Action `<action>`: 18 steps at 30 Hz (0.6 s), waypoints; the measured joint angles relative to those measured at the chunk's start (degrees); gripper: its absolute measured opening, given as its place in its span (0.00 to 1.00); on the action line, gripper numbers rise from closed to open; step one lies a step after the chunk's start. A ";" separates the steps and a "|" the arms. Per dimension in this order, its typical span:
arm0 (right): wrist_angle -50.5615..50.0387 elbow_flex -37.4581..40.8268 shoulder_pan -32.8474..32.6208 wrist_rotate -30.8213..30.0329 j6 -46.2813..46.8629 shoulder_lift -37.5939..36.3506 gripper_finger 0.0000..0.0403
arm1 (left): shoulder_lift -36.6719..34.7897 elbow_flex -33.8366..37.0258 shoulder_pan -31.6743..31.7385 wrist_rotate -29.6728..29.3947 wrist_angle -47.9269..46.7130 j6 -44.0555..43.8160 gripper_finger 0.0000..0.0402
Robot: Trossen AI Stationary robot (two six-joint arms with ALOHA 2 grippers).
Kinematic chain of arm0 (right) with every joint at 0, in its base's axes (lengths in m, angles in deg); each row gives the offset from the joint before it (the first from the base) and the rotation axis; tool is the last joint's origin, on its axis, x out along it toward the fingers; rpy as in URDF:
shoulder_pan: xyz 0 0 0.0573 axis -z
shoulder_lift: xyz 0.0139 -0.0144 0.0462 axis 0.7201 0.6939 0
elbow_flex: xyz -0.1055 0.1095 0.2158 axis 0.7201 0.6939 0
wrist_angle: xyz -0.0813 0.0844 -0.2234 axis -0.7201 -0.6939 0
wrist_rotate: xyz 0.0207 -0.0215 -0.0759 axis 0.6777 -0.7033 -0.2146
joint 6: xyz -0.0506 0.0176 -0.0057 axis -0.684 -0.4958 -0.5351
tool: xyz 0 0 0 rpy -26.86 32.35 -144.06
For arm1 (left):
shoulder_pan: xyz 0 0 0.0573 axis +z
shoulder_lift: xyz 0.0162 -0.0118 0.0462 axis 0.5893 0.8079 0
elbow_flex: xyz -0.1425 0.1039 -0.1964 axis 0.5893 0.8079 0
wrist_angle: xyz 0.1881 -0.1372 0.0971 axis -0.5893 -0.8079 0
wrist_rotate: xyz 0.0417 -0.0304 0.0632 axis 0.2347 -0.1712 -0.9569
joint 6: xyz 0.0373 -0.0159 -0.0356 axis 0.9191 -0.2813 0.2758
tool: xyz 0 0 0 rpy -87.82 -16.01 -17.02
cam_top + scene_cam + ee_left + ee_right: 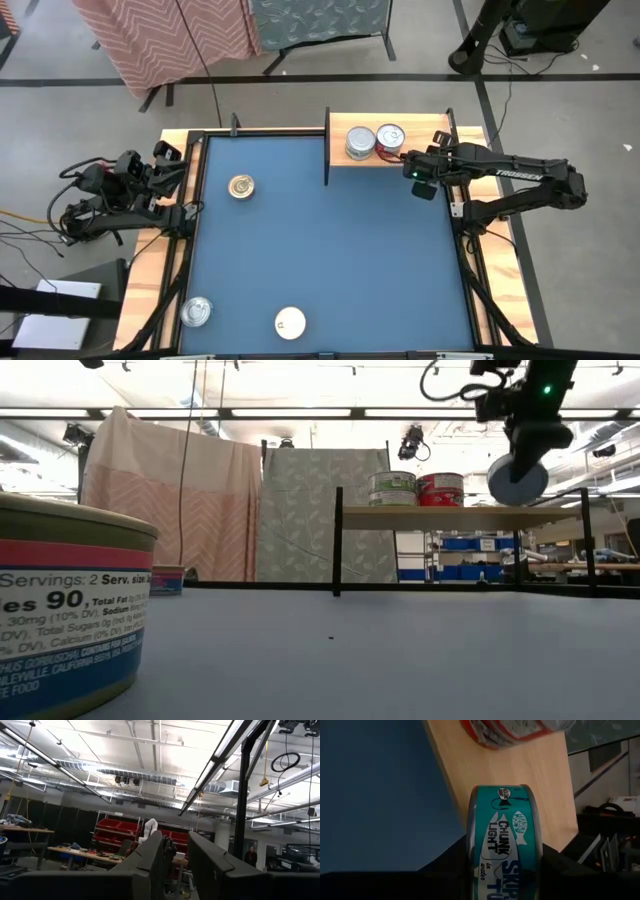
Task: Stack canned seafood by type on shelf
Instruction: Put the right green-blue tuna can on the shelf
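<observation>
A: Start at the near edge of the big blue table (330, 250). What sits there?

B: A short round tin with a white lid (290, 322), and beside it, toward the left corner, a short round tin with a shiny silver lid (196, 312). Farther in stands a short round tin with a gold lid (240, 186), alone on the left half.

A: And the left arm?

B: It is folded up off the table's left side. The left gripper (175, 857) points up at the ceiling; its dark fingers stand a narrow gap apart with nothing between them.

A: The right arm?

B: It reaches in from the right, stretched nearly level toward the far end. The right gripper (520, 468) is clamped on a teal-labelled round tin (504, 845), held on edge with its flat face out, above the right end of the small light-wood shelf with dark metal uprights (345, 171).

A: What is on that shelf?

B: Two tins side by side, touching: a silver-lidded tin with a pale green label (392, 488) and a red-labelled tin (440, 489) to its right, just beside the gripper.
</observation>
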 joint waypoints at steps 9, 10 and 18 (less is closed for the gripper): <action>6.36 2.09 5.12 -0.28 -6.52 -0.19 0.36 | 0.00 0.00 0.01 -0.72 0.00 0.00 0.24; 7.12 2.11 5.72 -0.03 -7.24 -0.17 0.36 | 0.00 0.00 0.01 -0.82 0.00 0.00 0.24; 8.26 2.11 9.69 1.03 -10.66 -0.17 0.36 | 0.00 0.00 0.01 -0.81 0.00 0.00 0.24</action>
